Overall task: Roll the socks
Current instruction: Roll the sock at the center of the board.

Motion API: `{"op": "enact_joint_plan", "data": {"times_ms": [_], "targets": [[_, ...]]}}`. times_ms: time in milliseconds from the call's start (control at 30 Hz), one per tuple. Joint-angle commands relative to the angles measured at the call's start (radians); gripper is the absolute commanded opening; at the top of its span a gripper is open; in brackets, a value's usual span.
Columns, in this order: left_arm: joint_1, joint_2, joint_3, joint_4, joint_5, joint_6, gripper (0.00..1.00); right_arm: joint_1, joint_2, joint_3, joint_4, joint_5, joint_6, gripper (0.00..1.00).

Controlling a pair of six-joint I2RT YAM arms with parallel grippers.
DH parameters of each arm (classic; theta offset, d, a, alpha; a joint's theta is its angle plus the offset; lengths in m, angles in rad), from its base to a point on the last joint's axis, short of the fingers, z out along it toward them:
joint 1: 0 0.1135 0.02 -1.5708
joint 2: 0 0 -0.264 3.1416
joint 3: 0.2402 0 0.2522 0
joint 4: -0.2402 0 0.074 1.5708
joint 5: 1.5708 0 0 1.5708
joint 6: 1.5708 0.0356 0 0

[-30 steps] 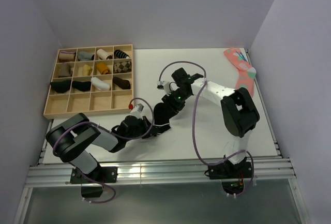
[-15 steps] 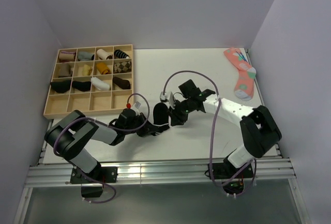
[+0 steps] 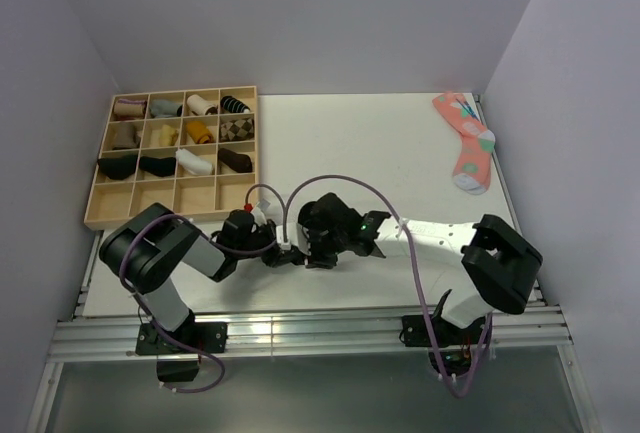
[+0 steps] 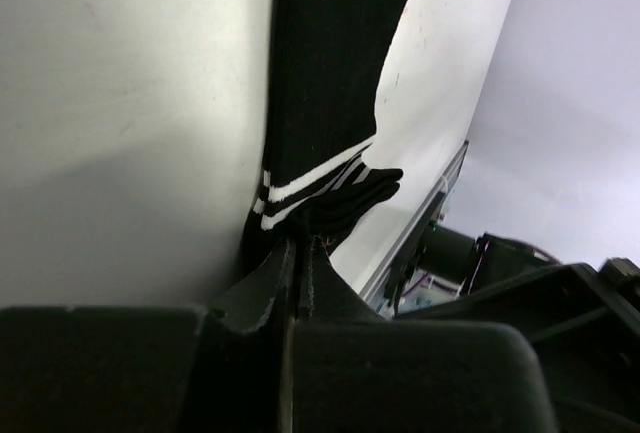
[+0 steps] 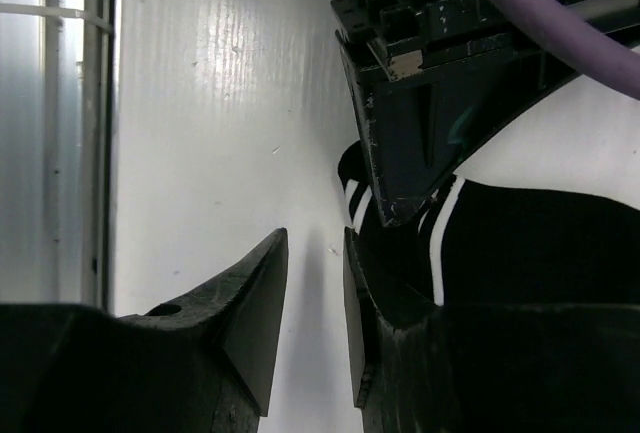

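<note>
Socks: black pair (image 4: 335,63) with thin white stripes at the cuff, lying flat on the desk (image 4: 120,103) and stretched away from the left claw. In the top view they sit near the middle of the desk's near edge, hard to tell apart from the black arms above them.
Left claw: (image 4: 293,253) low on the desk, fingers pressed together and pinching the cuff edge of the socks just beyond the stripes.
Right claw: (image 5: 315,263) low over the desk, just beside the striped cuff. Its fingers stand a narrow gap apart, with bare desk showing between them and nothing pinched. One finger overlaps the sock's edge; whether it touches cannot be told.
Claws relative: tips close together at the cuff end, the left claw's body directly in front of the right wrist camera.
Tray: wooden grid (image 3: 168,219) at the far left of the desk, well apart from the socks, with rolled socks (image 3: 198,131) of several colours in its upper rows.
Pink sock: (image 3: 468,143) flat at the far right corner, well apart from both claws.
</note>
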Motion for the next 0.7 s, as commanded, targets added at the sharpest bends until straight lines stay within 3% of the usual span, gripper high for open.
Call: {"op": "enact_joint_plan", "data": {"times_ms": [0, 467, 667], "targets": [[0.03, 0.022, -0.062, -0.165, 0.051, -0.015, 0.0, 0.043, 0.025, -0.031, 0.143, 0.105, -0.037, 0.36], [0.157, -0.158, -0.06, -0.493, 0.054, 0.138, 0.0, 0.103, 0.119, -0.08, 0.309, 0.191, -0.071, 0.35], [0.175, -0.17, -0.034, -0.544, 0.072, 0.172, 0.0, 0.125, 0.131, -0.105, 0.378, 0.225, -0.067, 0.34]]}}
